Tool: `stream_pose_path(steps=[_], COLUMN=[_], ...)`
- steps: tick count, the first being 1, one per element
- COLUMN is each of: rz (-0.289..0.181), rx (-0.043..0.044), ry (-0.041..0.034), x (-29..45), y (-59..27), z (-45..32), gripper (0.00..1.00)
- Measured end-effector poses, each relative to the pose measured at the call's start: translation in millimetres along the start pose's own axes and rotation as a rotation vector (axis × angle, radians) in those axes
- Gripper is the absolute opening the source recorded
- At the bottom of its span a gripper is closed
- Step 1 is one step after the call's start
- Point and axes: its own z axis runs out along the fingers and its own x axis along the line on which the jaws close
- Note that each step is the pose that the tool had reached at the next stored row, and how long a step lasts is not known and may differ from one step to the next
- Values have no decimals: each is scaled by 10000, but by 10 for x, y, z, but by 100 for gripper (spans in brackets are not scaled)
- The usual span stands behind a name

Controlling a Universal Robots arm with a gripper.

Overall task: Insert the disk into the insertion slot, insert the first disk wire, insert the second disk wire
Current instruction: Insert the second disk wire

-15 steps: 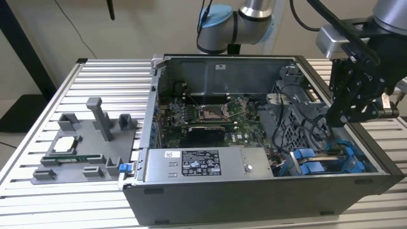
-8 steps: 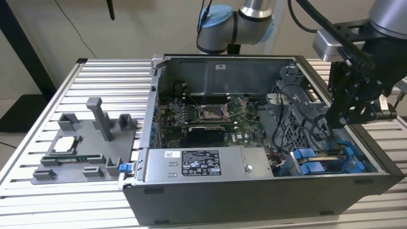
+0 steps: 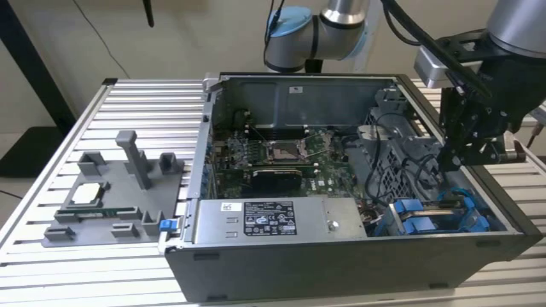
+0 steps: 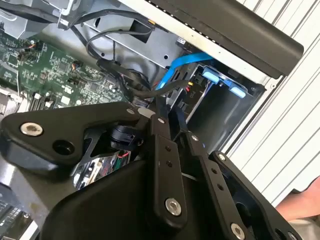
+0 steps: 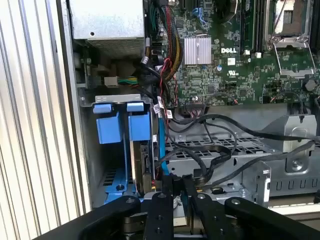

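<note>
Over the open computer case in the exterior view, the end effector hangs above the insertion slot. Both wrist views show its fingers pinched on a black wire; the disk sits in the slot.

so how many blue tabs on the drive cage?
2, side by side at the drive cage mouth in the first wrist view: one, the other. More may be hidden.
</note>
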Motion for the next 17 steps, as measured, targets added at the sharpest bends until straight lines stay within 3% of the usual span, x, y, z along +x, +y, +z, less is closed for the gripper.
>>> stream_pose_path(steps=[6, 10, 17], rz=[-4, -7, -12], rx=[38, 68, 96], ry=[-4, -6, 17], x=[38, 109, 171], y=[37, 93, 149], z=[-1, -4, 88], gripper=[0, 0, 0])
